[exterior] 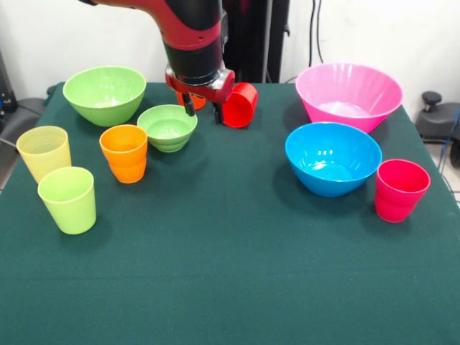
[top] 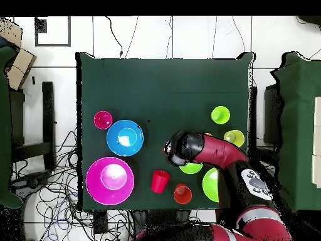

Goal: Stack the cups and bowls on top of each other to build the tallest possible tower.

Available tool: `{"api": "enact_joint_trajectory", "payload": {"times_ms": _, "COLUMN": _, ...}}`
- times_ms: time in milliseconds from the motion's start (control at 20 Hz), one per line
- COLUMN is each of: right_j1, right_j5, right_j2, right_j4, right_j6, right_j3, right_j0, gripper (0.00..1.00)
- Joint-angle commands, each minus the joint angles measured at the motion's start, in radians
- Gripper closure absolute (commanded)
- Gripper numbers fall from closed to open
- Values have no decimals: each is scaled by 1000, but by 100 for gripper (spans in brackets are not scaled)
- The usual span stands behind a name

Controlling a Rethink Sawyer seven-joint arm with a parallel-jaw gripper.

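Observation:
My gripper [exterior: 202, 110] is open and empty. It hangs low at the back of the table between the small light green bowl [exterior: 167, 127] and a red cup [exterior: 241, 105] that lies on its side. An orange cup [exterior: 192, 100] is partly hidden behind the fingers. A second orange cup [exterior: 124, 152], a pale yellow cup [exterior: 44, 152] and a lime green cup [exterior: 68, 199] stand at the left. The large light green bowl [exterior: 105, 93] is at the back left. The pink bowl [exterior: 348, 93], blue bowl [exterior: 333, 158] and pinkish-red cup [exterior: 400, 190] stand at the right. Nothing is stacked.
In the overhead view the arm [top: 216, 150] crosses over the small green bowl [top: 190, 168] and part of the large green bowl [top: 211, 185]. The red cup [top: 160, 181] and an orange cup [top: 182, 194] sit near the table edge by the robot's base.

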Motion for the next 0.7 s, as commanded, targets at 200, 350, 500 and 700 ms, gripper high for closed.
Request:
{"api": "enact_joint_trajectory", "payload": {"times_ms": 200, "right_j1": 25, "right_j5": -21, "right_j2": 57, "right_j4": -14, "right_j6": 36, "right_j3": -28, "right_j0": 14, "gripper": 0}}
{"api": "enact_joint_trajectory", "payload": {"times_ms": 350, "right_j1": 23, "right_j5": -23, "right_j2": 49, "right_j4": -23, "right_j6": 37, "right_j3": -27, "right_j0": 21, "gripper": 0}}
{"api": "enact_joint_trajectory", "payload": {"times_ms": 500, "right_j1": 24, "right_j5": -29, "right_j2": 42, "right_j4": -33, "right_j6": 37, "right_j3": -27, "right_j0": 25, "gripper": 0}}
{"api": "enact_joint_trajectory", "payload": {"times_ms": 700, "right_j1": 27, "right_j5": -44, "right_j2": 33, "right_j4": -43, "right_j6": 39, "right_j3": -25, "right_j0": 31, "gripper": 0}}
